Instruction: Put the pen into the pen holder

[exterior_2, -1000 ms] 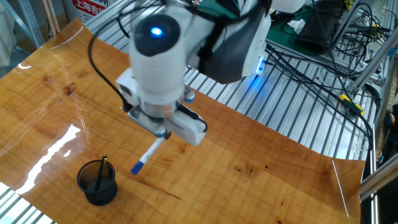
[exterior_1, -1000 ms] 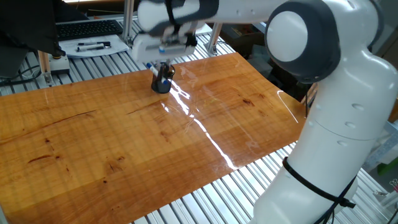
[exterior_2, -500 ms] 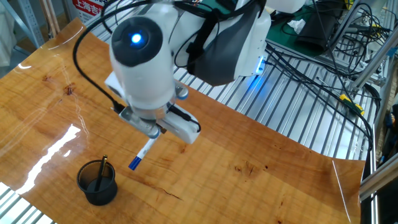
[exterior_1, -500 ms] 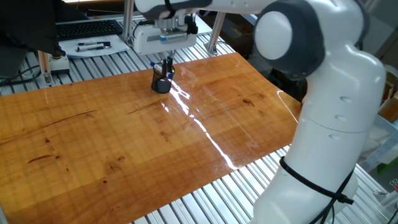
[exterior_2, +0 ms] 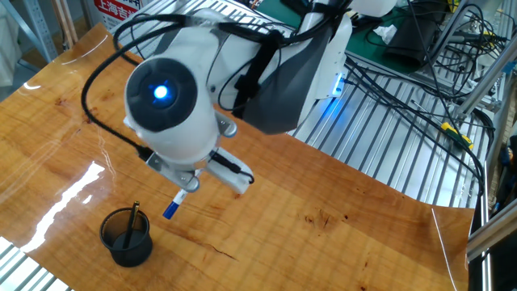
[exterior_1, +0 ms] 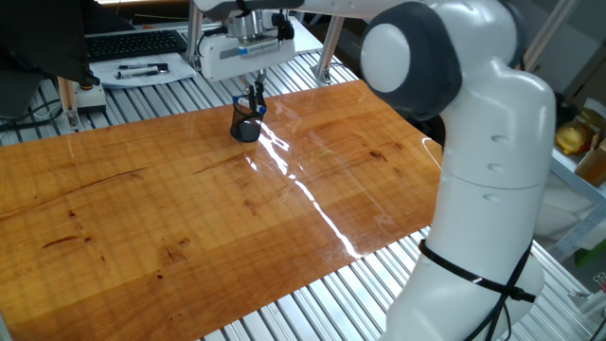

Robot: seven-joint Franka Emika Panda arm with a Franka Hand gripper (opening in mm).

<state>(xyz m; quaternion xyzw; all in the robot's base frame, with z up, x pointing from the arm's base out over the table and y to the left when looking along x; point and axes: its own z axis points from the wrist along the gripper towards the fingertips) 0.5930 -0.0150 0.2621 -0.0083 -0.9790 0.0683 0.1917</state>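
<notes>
The pen holder (exterior_1: 246, 127) is a small dark see-through cup at the far edge of the wooden board; in the other fixed view it (exterior_2: 126, 238) stands near the bottom left with a thin dark stick inside. My gripper (exterior_1: 254, 92) is shut on the pen (exterior_2: 174, 203), a pale barrel with a blue tip pointing down and left. The pen hangs tilted in the air, its tip just above and to the right of the holder's rim. The gripper (exterior_2: 187, 186) fingers are mostly hidden under the wrist.
A white tray with black pens (exterior_1: 142, 70) and a keyboard (exterior_1: 133, 43) lie beyond the board on the metal slat bench. Cables (exterior_2: 404, 89) run across the slats behind the arm. The wooden board (exterior_1: 189, 218) has glare streaks.
The gripper with the pen has moved left toward the holder and the wrist has turned; the pen's blue tip is now closer to the cup's rim.
</notes>
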